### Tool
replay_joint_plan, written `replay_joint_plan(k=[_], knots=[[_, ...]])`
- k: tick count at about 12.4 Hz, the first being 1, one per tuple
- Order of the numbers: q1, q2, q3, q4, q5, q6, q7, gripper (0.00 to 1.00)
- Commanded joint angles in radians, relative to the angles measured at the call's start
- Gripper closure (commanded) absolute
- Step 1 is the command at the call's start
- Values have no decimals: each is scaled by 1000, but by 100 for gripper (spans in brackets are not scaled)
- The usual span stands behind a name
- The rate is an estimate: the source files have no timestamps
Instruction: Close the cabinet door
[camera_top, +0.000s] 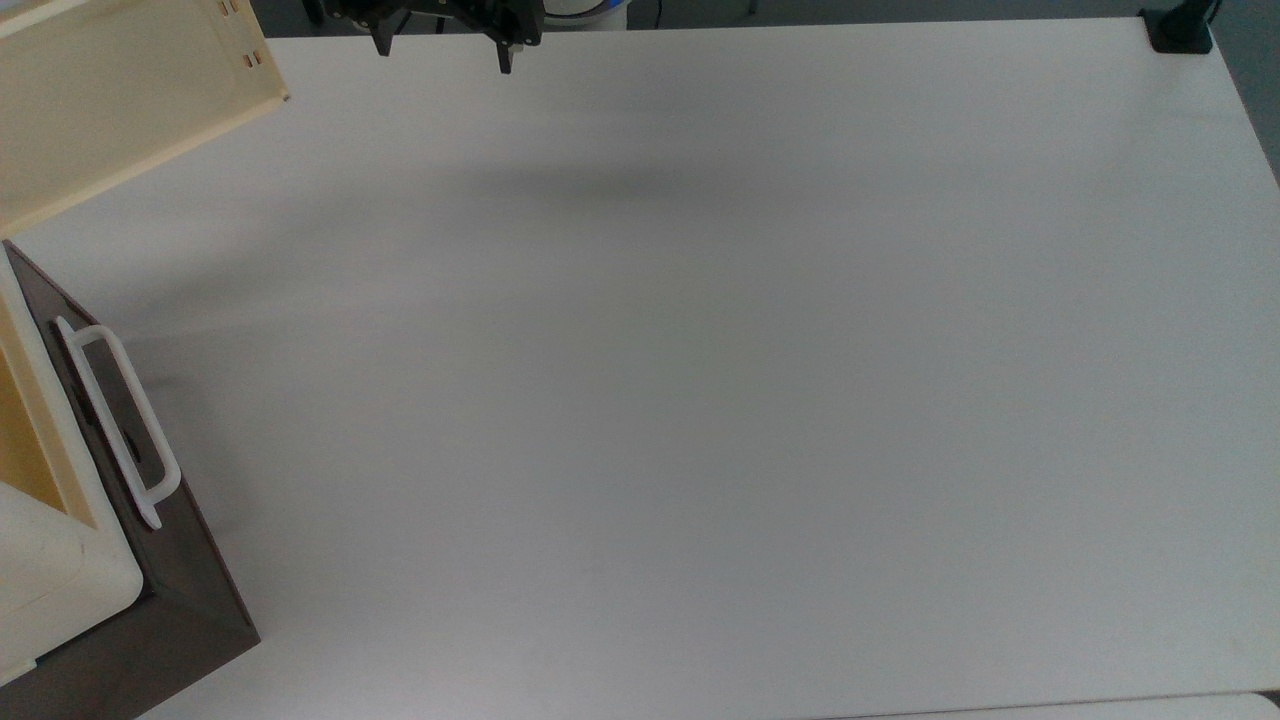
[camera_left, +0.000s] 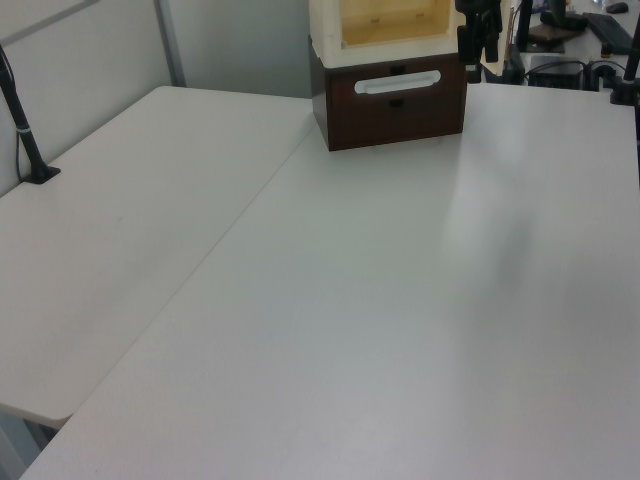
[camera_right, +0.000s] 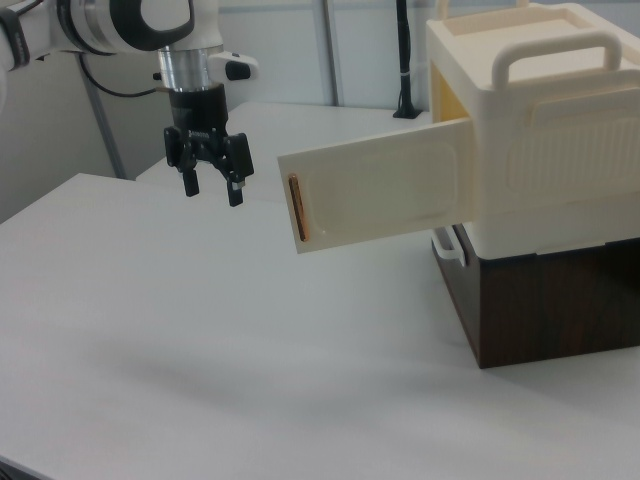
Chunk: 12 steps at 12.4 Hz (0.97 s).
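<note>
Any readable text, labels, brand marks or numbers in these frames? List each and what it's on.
None readable. The cabinet door, the cabinet, the dark brown drawer, the gripper and the table carry no readable words, numbers or signs.

In the right view, the cabinet door (camera_right: 375, 190) is swinging out leftward from the cabinet (camera_right: 540, 120), with the gripper (camera_right: 212, 187) hanging further left.
</note>
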Motion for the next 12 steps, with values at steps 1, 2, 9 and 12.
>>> replay_joint_plan(k=[1, 2, 9, 12], knots=[[1, -11, -20, -12, -10, 45, -17, 0], [1, -11, -20, -12, -12, 44, -15, 0], [-5, -10, -19, -12, -1, 46, -15, 0], [3, -8, -17, -19, 1, 41, -15, 3]])
